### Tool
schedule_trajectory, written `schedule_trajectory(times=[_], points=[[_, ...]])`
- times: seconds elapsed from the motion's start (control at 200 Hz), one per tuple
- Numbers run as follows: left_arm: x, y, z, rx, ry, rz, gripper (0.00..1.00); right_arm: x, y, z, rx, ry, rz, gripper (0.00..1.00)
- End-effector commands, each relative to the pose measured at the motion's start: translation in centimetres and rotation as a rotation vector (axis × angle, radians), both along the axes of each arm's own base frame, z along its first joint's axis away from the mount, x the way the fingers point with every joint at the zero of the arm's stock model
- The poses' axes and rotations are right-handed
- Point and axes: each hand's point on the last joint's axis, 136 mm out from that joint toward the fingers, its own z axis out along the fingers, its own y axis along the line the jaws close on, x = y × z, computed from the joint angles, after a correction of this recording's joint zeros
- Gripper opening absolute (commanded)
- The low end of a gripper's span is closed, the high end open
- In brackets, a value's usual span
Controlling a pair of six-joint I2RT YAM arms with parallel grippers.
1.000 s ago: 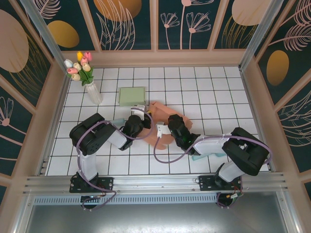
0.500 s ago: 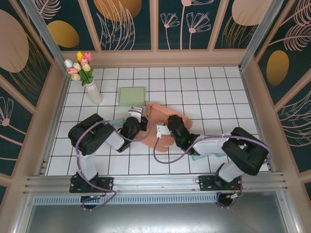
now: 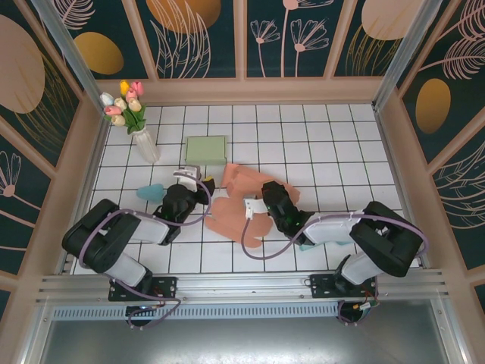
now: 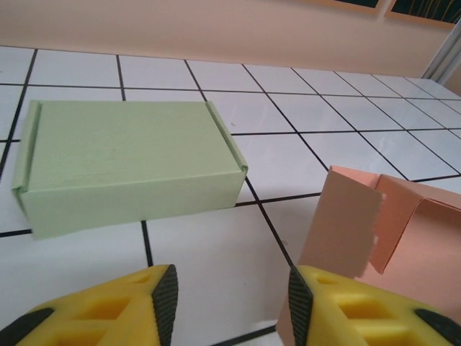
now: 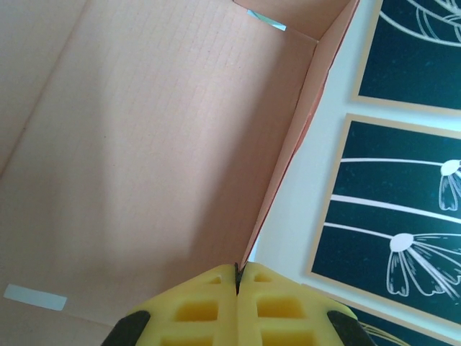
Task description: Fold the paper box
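Left claw (image 4: 229, 295) back, box (image 3: 231, 216) on tiles (image 3: 318, 144)

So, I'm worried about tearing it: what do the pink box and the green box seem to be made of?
Pink box: probably thin fluted card, matte; fine parallel ribs run across its panel. Green box: likely similar matte card; faint lines on top, crisp folded edges.

Two claws are working: the left claw (image 4: 230, 295) and the right claw (image 5: 236, 277). Two paper boxes are lying nearby, one green box (image 4: 130, 169) just ahead of the left claw and one salmon box (image 5: 144, 144) touching the right claw's tips. One tulip vase (image 3: 144, 140) is standing beyond the left claw, to its left.
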Motion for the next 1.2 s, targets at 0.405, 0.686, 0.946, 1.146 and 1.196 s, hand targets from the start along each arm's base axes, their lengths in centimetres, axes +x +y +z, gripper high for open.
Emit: schedule_trajectory(times=[0.405, 0.686, 0.946, 1.146, 1.196], points=[[-2.7, -2.1, -1.8, -0.031, -0.029, -0.276, 0.68, -2.4, 1.0, 0.1, -0.161, -0.118, 0.147, 0.0], [-2.1, -2.1, -2.9, -0.054, -0.026, -0.318, 0.71, -2.9, 0.7, -0.5, -0.179, -0.087, 0.154, 0.0], [-1.6, 1.9, -2.6, -0.13, -0.005, -0.111, 0.7, -2.7, 0.4, -1.1, -0.176, -0.063, 0.137, 0.0], [-0.2, 3.2, -3.8, -0.148, 0.055, 0.006, 0.7, -2.8, 0.2, -1.6, -0.184, -0.044, 0.133, 0.0], [0.4, 2.3, -3.9, -0.144, 0.06, -0.027, 0.7, -2.8, 0.2, -1.6, -0.182, -0.044, 0.134, 0.0]])
